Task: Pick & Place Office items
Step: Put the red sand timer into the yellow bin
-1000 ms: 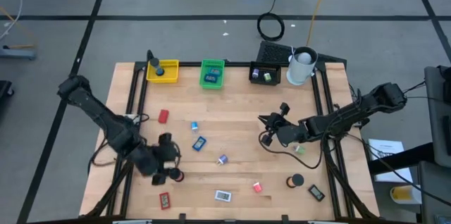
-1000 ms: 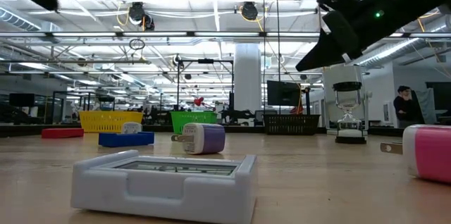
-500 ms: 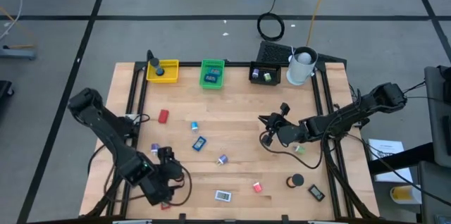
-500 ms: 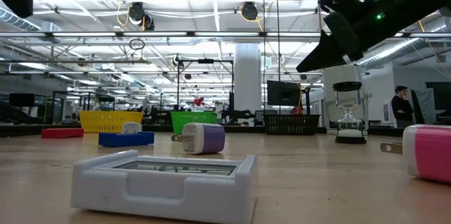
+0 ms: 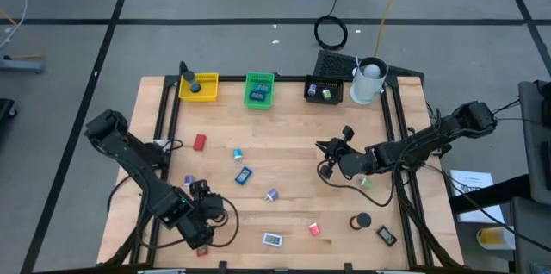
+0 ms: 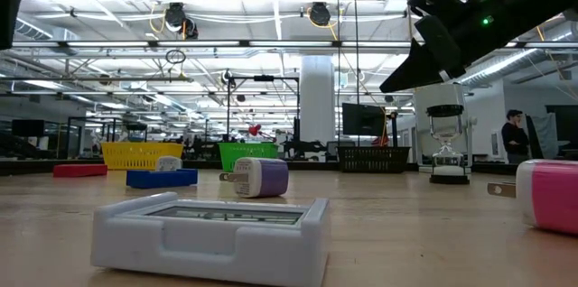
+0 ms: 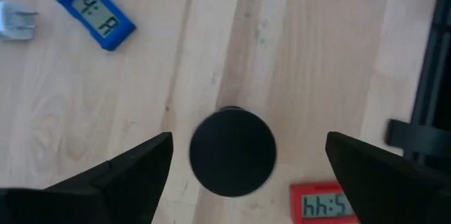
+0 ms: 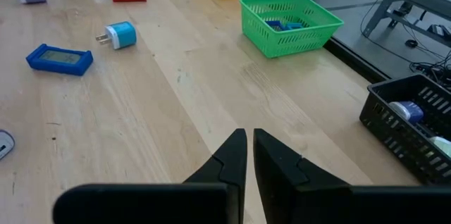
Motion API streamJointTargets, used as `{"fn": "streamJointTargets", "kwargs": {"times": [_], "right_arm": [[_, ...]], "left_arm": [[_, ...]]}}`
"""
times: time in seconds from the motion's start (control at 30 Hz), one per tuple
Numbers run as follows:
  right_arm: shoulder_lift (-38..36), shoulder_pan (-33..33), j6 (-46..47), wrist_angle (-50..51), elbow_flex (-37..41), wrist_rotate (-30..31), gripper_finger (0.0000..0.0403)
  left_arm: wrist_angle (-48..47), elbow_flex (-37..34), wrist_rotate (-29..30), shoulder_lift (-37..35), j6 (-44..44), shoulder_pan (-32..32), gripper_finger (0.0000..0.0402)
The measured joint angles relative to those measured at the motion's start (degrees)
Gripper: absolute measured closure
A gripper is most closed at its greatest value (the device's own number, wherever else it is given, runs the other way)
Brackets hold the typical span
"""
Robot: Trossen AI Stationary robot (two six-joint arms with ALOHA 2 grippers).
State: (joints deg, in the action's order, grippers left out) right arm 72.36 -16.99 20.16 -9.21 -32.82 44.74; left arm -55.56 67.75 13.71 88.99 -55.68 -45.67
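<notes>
My left gripper [image 5: 203, 222] hangs open over the table's near-left part, pointing down. In the left wrist view its fingers stand wide on either side of a black round roll [image 7: 232, 151] that lies flat on the wood, clear of both. A red timer [image 7: 330, 203] lies just beside the roll, and a blue timer [image 7: 95, 21] lies farther off. My right gripper [image 5: 330, 158] hovers shut over the table's right middle [image 8: 249, 155], holding nothing. More office items lie scattered on the table: a white timer [image 5: 272, 239], a purple plug [image 5: 272, 195] and a pink plug [image 5: 315, 229].
Yellow tray [image 5: 199, 86], green tray [image 5: 259, 90], black tray [image 5: 325, 90] and a white cup [image 5: 368, 80] line the far edge. A second black roll [image 5: 360, 221] and a black timer [image 5: 386, 235] lie near-right. A black frame rail [image 7: 430, 76] runs close by my left gripper.
My left arm has swung toward the table's near edge and come down lower over the near-left part, most of it in the first half second. This uncovered a small blue and purple bit that it hid before. My right arm has kept still.
</notes>
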Motion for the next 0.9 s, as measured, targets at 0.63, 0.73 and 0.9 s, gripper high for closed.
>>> {"fn": "streamJointTargets", "kwargs": {"times": [0.63, 0.73, 0.9], "right_arm": [[0.0, 0.0, -0.1, 0.0, 0.0, 0.0, 0.038], [0.0, 0.0, -0.1, 0.0, 0.0, 0.0, 0.038], [0.0, 0.0, -0.1, 0.0, 0.0, 0.0, 0.038]], "left_arm": [[6.1, -7.3, -1.5, 0.0, 0.7, 0.4, 0.0093], [6.2, -8.0, -1.5, 0.0, 1.0, 0.4, 0.0113], [6.2, -8.5, -0.9, 0.0, 2.4, 1.1, 0.0176]]}}
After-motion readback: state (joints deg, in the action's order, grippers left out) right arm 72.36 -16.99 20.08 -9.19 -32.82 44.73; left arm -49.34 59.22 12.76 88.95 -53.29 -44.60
